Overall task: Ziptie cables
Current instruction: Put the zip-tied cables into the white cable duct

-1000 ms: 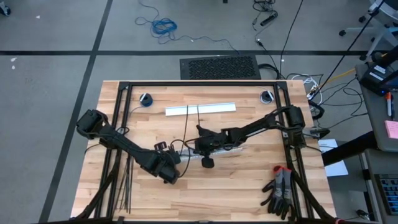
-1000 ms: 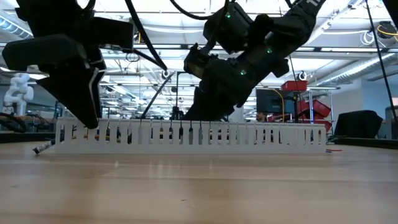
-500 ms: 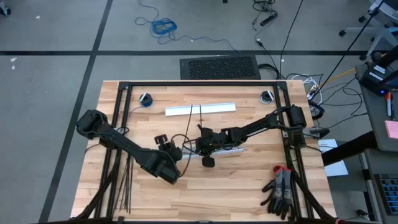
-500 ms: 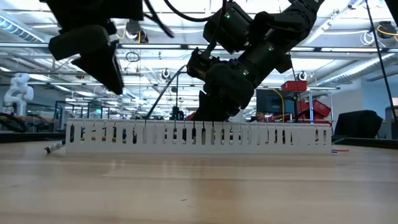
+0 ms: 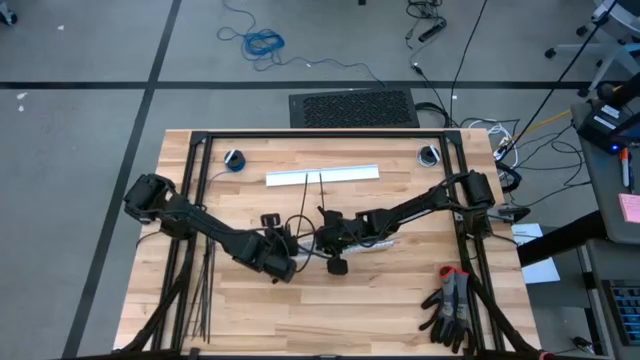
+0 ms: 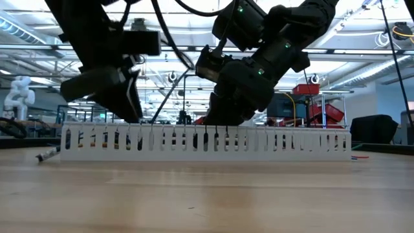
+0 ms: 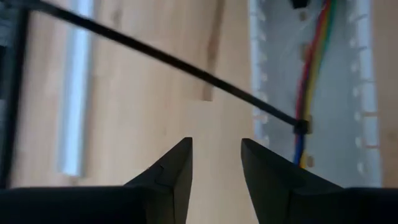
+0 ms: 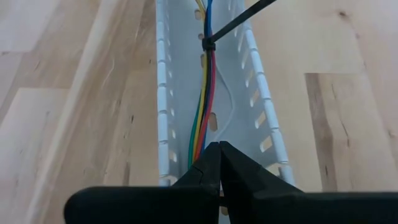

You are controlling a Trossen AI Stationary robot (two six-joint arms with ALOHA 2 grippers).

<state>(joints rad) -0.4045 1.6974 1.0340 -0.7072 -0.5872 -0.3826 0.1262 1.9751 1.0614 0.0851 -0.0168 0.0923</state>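
High view: both arms meet near the middle of the table (image 5: 400, 300), over a white slotted channel (image 5: 360, 240) that lies across it. The cables (image 8: 205, 93), a bundle of red, blue, yellow and green wires, run lengthwise inside this channel. A black ziptie (image 8: 230, 25) is looped tight around the bundle, and its long free tail rises out over the channel wall toward the far edge of the table.

The left gripper (image 7: 216, 165) hangs just beside the channel on the left side, its fingers spread with a gap between them and nothing in it; the ziptie tail crosses the wood ahead of them. The right gripper (image 8: 219, 163) sits over the channel, fingers pressed together. Its tips are low in the channel by the wires, but whether they pinch a wire I cannot tell.

More zipties (image 5: 203, 300) lie as straight black strips near the table's left edge. A white strip (image 5: 322, 175) lies toward the far edge, and gloves (image 5: 452, 305) rest at the near right corner. In the low view the channel's slotted wall (image 6: 207, 139) stands upright with both arms behind it.
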